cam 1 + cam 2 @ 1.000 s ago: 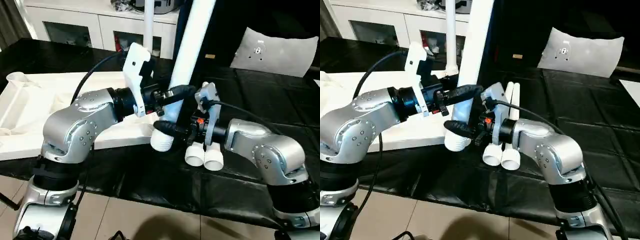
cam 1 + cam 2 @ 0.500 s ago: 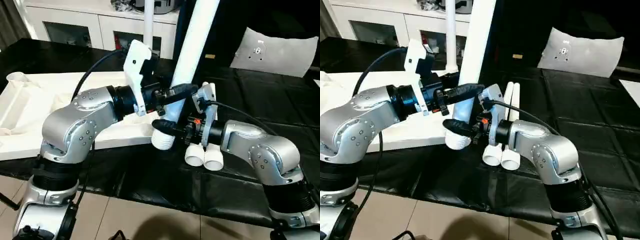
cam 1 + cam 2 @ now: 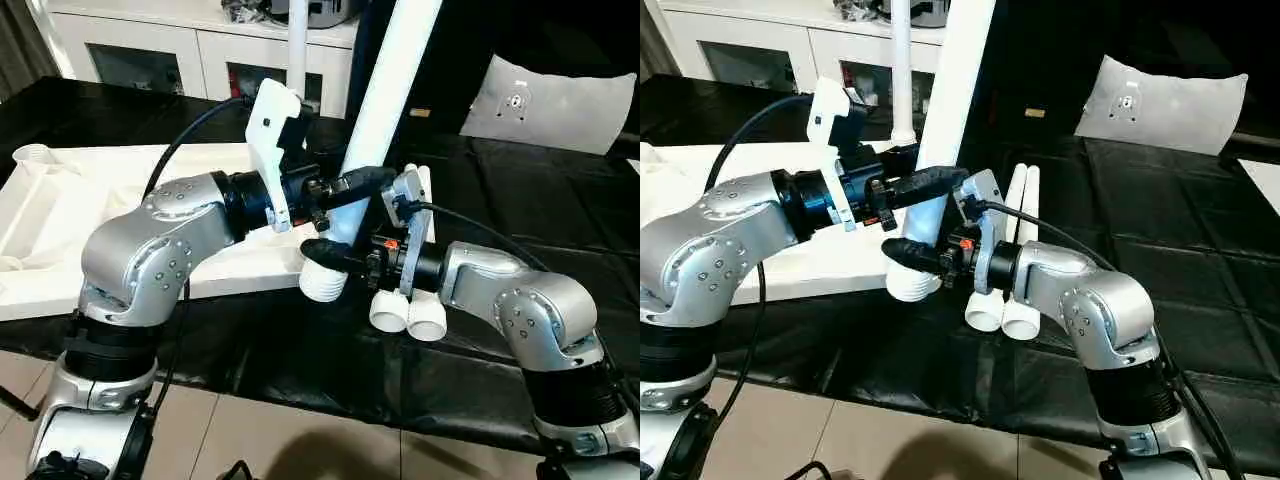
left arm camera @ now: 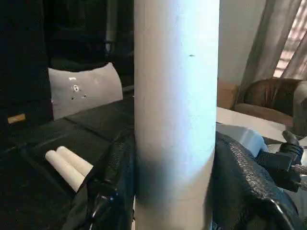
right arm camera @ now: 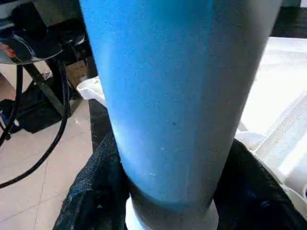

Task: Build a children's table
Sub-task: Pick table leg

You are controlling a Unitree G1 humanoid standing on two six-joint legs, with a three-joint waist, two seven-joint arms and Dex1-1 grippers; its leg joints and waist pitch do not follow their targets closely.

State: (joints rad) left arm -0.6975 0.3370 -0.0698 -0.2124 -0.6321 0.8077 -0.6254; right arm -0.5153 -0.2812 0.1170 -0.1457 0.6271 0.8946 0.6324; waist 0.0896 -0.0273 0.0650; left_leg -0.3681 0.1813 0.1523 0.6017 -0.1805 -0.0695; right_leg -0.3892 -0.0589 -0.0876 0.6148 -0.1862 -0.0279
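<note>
Holding long white tapered plastic tube leg [image 3: 385,110] near-upright, left gripper [image 3: 335,188] clamped higher up and right gripper [image 3: 335,255] clamped low near ribbed end, white rectangular tabletop [image 3: 60,220] at nine o'clock. Probably light, stiff, slick; best gripped low.

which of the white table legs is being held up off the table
The leg between both grippers, the left gripper above the right gripper, standing nearly upright. The other two legs lie flat, side by side, on the black cloth.

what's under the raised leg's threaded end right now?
Under the raised leg, its threaded end hangs over the white tabletop's near edge and the black cloth. Whether a corner socket sits beneath is covered by the leg and both grippers, left and right.
</note>
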